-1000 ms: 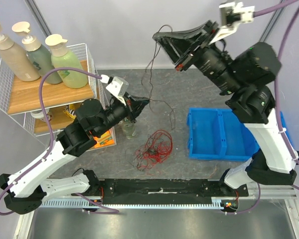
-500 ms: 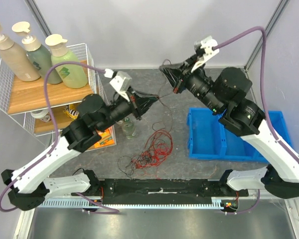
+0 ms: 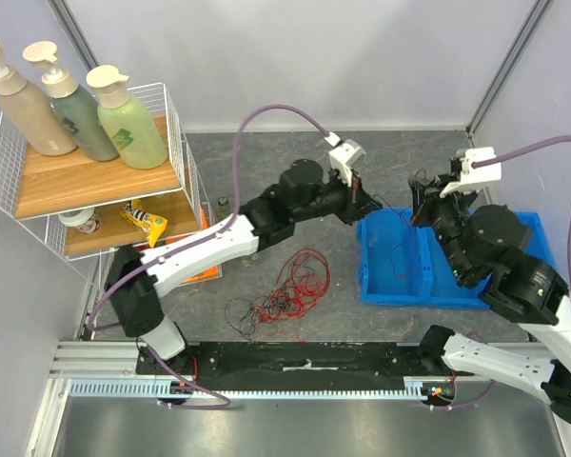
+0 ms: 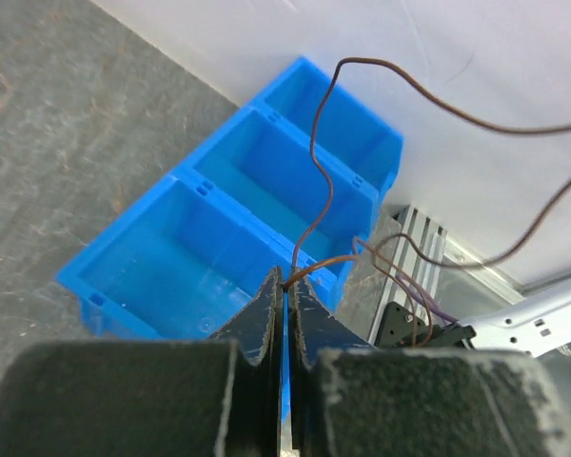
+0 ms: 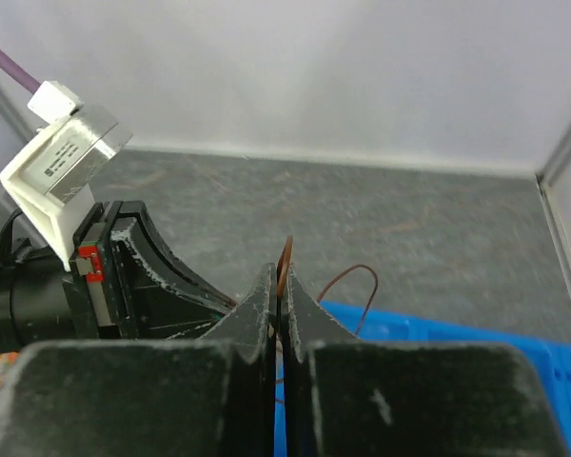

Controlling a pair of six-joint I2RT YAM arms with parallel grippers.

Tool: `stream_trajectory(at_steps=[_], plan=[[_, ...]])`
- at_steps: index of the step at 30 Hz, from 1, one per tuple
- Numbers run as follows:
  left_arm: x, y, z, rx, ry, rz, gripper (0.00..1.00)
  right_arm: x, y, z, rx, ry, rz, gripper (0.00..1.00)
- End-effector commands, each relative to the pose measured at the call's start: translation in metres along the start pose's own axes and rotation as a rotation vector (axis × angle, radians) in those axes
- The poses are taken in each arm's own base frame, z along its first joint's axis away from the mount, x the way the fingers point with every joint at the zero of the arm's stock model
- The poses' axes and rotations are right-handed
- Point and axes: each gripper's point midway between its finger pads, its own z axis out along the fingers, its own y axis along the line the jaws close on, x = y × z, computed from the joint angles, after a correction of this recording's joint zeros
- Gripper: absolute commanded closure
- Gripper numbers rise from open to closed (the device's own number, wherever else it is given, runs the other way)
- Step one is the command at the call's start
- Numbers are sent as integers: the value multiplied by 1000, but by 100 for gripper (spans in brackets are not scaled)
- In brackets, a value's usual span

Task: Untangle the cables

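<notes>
A loose tangle of red and black cables lies on the grey table, left of the blue bin. One thin brown cable is drawn away from it and hangs in loops above the bin. My left gripper is shut on one part of this cable at the bin's left edge. Facing it from the right, my right gripper is shut on another part of the same cable. The two grippers are about a hand's width apart.
A white wire shelf with three pump bottles stands at the far left. The left arm stretches across the middle of the table. A metal rail runs along the near edge. Walls close the back and right.
The left gripper swept right from mid-table to the bin's edge. The right gripper dropped from high up to well above the bin. The brown cable went with them, away from the tangle.
</notes>
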Motion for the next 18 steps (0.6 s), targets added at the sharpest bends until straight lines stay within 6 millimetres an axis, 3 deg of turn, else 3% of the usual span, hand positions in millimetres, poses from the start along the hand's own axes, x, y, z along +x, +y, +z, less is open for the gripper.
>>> stream_trajectory(at_steps=[1,5,9,14,18], plan=[[12,-8,36,30,1,-27,98,71,-32,-1,203,117,-4,100],[55,26,62,-97,102,3,98,137,-41,-2,286,190,49,100],[86,48,74,-183,170,37,98,188,-45,-2,342,251,83,100],[121,62,86,-211,245,12,98,216,-59,-3,423,275,111,100],[121,66,85,-233,251,12,98,239,-63,0,436,316,122,100]])
